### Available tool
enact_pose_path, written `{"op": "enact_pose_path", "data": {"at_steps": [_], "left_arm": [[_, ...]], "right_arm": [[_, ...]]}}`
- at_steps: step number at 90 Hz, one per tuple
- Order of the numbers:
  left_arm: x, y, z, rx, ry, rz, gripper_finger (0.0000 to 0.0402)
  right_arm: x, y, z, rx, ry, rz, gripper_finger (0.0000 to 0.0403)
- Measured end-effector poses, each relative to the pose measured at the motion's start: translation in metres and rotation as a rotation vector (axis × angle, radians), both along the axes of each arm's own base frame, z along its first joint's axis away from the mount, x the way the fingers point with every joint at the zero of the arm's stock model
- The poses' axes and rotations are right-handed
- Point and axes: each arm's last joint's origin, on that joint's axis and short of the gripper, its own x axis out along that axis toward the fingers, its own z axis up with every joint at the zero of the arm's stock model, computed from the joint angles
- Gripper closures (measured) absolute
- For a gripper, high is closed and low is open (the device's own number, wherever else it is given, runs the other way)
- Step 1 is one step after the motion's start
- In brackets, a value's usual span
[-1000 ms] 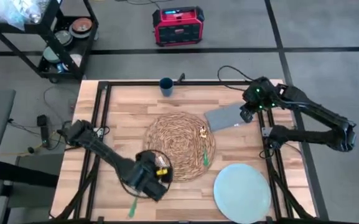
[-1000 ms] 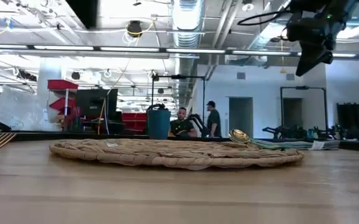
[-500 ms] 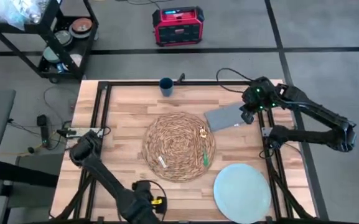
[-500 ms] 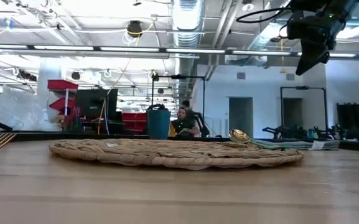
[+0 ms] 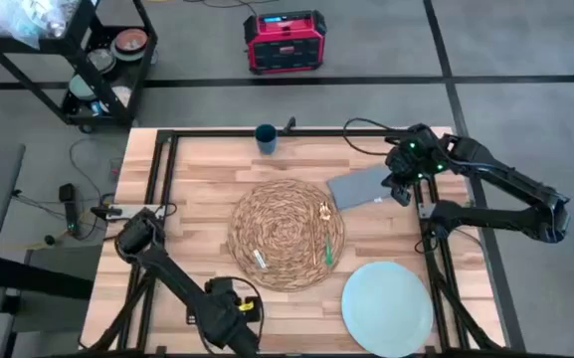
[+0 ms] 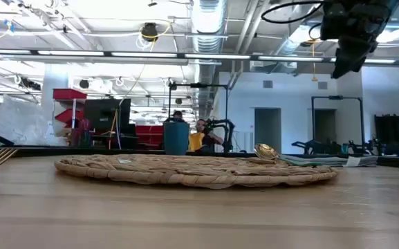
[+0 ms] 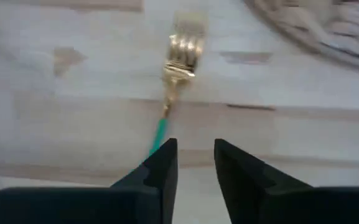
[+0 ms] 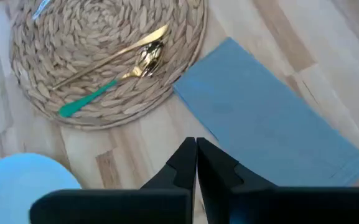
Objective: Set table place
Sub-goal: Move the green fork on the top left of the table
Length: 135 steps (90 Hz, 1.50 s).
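Wood table (image 5: 197,189), left hand (image 7: 193,163) parted at near edge over fork (image 7: 178,65), right hand (image 8: 196,163) clenched above napkin (image 8: 266,115)

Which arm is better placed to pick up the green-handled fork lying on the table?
Left. The left end effector is open directly over the fork, near the table's front edge. The right end effector is shut, beside the napkin.

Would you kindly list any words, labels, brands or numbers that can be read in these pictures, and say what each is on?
None can be read.
Red box on the floor beyond the table: its small lit panel is too small to read.
Placemat, plate, napkin, blue cup: no lettering visible.
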Motion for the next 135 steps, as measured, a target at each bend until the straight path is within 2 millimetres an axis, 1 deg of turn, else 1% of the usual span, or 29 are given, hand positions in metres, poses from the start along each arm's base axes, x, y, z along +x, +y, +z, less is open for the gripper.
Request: {"op": "enact_pose_path", "data": {"at_steps": [9, 15, 23, 26, 31, 36, 47, 53, 65, 70, 76, 84, 90, 97, 111, 117, 121, 125, 129, 135], "left_arm": [[-0.003, -0.007, -0.013, -0.047, -0.05, -0.031, 0.0308], [-0.009, -0.009, -0.025, -0.083, -0.091, -0.038, 0.0308], [-0.016, -0.01, -0.037, -0.185, -0.212, -0.049, 0.0308], [-0.019, -0.008, -0.041, -0.219, -0.235, -0.056, 0.0308], [-0.031, 0.001, -0.045, -0.228, -0.198, -0.038, 0.0308], [-0.042, 0.012, -0.043, -0.212, -0.149, -0.019, 0.0308], [-0.055, 0.036, -0.012, -0.185, -0.147, -0.025, 0.0308], [-0.06, 0.043, -0.009, -0.172, -0.154, -0.049, 0.0308], [-0.056, 0.04, -0.01, -0.219, -0.26, -0.089, 0.0308], [-0.053, 0.037, -0.019, -0.239, -0.281, -0.095, 0.0308], [-0.052, 0.036, -0.033, -0.23, -0.27, -0.095, 0.0308], [-0.051, 0.035, -0.043, -0.224, -0.246, -0.121, 0.0308], [-0.052, 0.035, -0.052, -0.218, -0.175, -0.146, 0.0308], [-0.054, 0.036, -0.061, -0.203, -0.115, -0.135, 0.0308], [-0.044, 0.029, -0.068, -0.252, -0.183, -0.199, 0.0308], [-0.037, 0.025, -0.07, -0.283, -0.219, -0.199, 0.0308], [-0.037, 0.025, -0.07, -0.285, -0.222, -0.195, 0.0308], [-0.037, 0.027, -0.07, -0.274, -0.21, -0.19, 0.0313], [-0.038, 0.029, -0.071, -0.258, -0.191, -0.184, 0.0327], [-0.04, 0.032, -0.072, -0.245, -0.158, -0.167, 0.0371]], "right_arm": [[-0.001, 0.001, -0.001, 0.004, 0.012, 0.017, 0.0403], [-0.001, 0.001, -0.001, 0.004, 0.012, 0.039, 0.0403], [-0.001, 0.002, -0.001, 0.004, 0.007, 0.057, 0.0403], [-0.001, 0.002, -0.001, 0.004, 0.007, 0.06, 0.0403], [-0.001, 0.002, -0.001, 0.003, 0.006, 0.061, 0.0403], [-0.001, 0.002, -0.001, 0.012, 0.006, 0.06, 0.0403], [-0.002, 0.004, -0.001, 0.064, -0.008, 0.067, 0.0403], [-0.003, 0.005, -0.001, 0.067, -0.009, 0.068, 0.0403], [-0.003, 0.005, 0.0, 0.066, -0.011, 0.068, 0.0403], [-0.004, 0.006, 0.0, 0.065, -0.012, 0.068, 0.0403], [-0.004, 0.006, 0.0, 0.063, -0.014, 0.07, 0.0403], [-0.004, 0.006, 0.0, 0.061, -0.013, 0.072, 0.0403], [-0.004, 0.006, 0.0, 0.061, -0.013, 0.072, 0.0403], [-0.004, 0.006, 0.0, 0.06, -0.012, 0.073, 0.0403], [-0.004, 0.005, 0.0, 0.057, -0.015, 0.073, 0.0403], [-0.004, 0.005, 0.0, 0.054, -0.015, 0.072, 0.0403], [-0.004, 0.005, 0.0, 0.052, -0.014, 0.07, 0.0403], [-0.004, 0.005, 0.0, 0.048, -0.012, 0.071, 0.0403], [-0.004, 0.005, 0.0, 0.044, -0.011, 0.073, 0.0403], [-0.004, 0.005, 0.0, 0.043, -0.01, 0.073, 0.0403]]}}
